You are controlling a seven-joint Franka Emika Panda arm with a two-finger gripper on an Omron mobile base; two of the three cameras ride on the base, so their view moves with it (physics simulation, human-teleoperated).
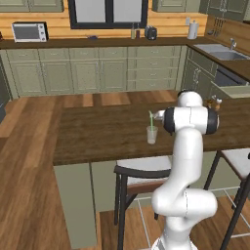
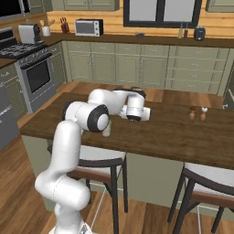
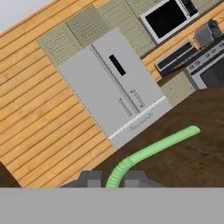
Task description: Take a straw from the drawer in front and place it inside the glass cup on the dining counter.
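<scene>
On the dark wood dining counter (image 1: 97, 136) stands the clear glass cup (image 1: 152, 135), and the thin green straw (image 1: 151, 120) rises nearly upright over it, its lower end at or just inside the rim. My gripper (image 1: 159, 115) is shut on the straw beside its upper part, mostly hidden by the arm. In the hand view the straw (image 3: 153, 151) runs from between the two fingertips (image 3: 89, 178) out to the upper right over the counter. In the right base view the hand (image 2: 137, 111) hovers above the counter (image 2: 173, 132), and the cup (image 2: 107, 132) peeks out behind the elbow. The drawer is out of view.
Salt and pepper shakers (image 2: 197, 113) stand on the counter's right part. Stools (image 1: 141, 171) (image 2: 208, 183) are tucked under the near edge. A grey fridge (image 3: 109, 87) shows ahead of the hand. Kitchen cabinets (image 1: 97, 68) line the far wall.
</scene>
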